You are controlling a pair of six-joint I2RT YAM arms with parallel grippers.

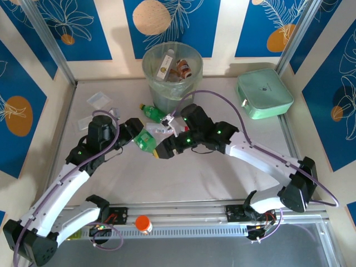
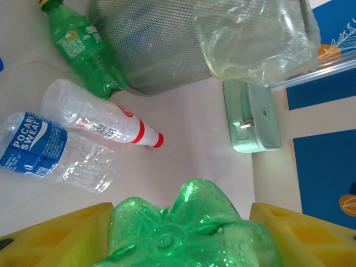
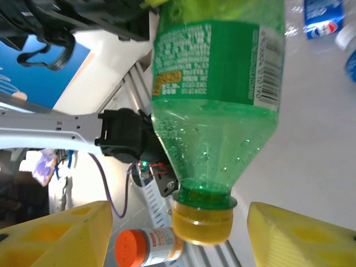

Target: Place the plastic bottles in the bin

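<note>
Yellow left gripper (image 2: 181,242) fingers (image 2: 61,239) clamp the base of a green plastic bottle with a yellow cap (image 3: 214,83) over the pale table's (image 1: 183,178) middle; the right gripper's (image 3: 181,228) fingers gape around the cap. Letting go early would drop it. The round grey-green bin (image 1: 167,83) stands at the table's far edge, blue panels (image 1: 50,28) behind.

Glossy green plastic bottle (image 3: 214,100), grey mesh bin (image 2: 156,44), crinkled clear plastic liner (image 2: 250,39), smooth matt tabletop (image 2: 194,144).

White arm links (image 1: 267,158), black joints (image 1: 295,192), purple cables (image 1: 214,92), green status lights (image 1: 220,132), yellow foam claw fingers (image 2: 50,239)
</note>
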